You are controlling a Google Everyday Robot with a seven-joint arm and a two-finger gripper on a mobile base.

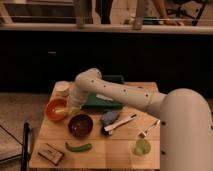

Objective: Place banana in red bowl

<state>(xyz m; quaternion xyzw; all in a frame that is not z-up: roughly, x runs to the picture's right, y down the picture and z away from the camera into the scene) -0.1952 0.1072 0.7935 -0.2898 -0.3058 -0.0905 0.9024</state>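
The off-white end effector [71, 106] sits at the rim of the orange-red bowl [52, 112]. Nearby are a maroon bowl [80, 125], green pod [79, 147] and dark green tray [114, 79] on the pale wooden surface [112, 151].

Looks like a lab or office test space: small wooden table [125, 147] set before a long dark counter [110, 55], people [106, 10] standing behind it. Shows the gripper [71, 107] over the red bowl [50, 111].

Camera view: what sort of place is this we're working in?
Probably a kitchen-like test area: a wooden table with a dark bowl and white-handled utensil, a dark counter behind. The gripper is at the red bowl.
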